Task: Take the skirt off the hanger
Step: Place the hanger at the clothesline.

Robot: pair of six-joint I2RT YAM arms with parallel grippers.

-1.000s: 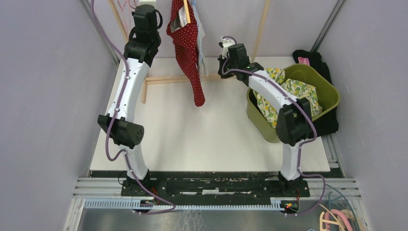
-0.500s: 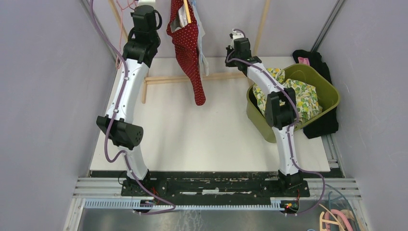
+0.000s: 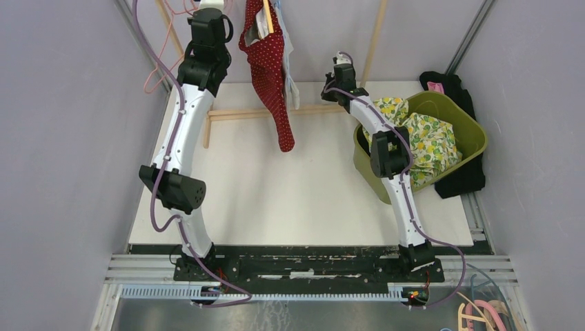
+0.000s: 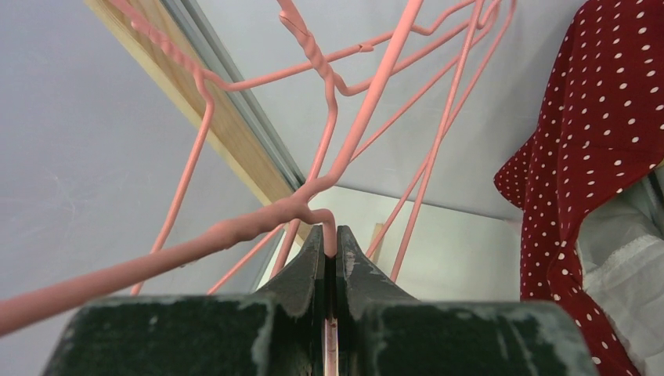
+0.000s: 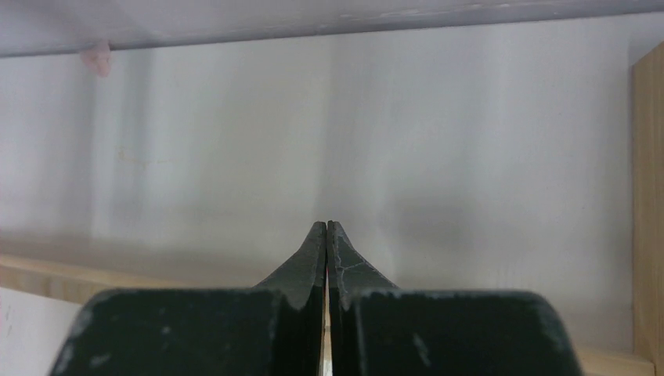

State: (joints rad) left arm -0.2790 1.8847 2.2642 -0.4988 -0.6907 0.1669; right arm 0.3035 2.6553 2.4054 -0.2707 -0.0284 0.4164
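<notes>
At the left, the left tool [image 4: 329, 243] was pinched shut on a pink wire hanger [image 4: 235, 231]. Only its wrist view showed that grip; from above just a pink loop appeared. The red dotted skirt [image 3: 270, 76] hung mid-rail over the bench [image 3: 276, 200]. It was probably light and limp, best pinched where the cloth bunched near the top. The right tool [image 5: 326, 231] was closed on nothing, facing the back wall, and too small overhead to judge.
</notes>
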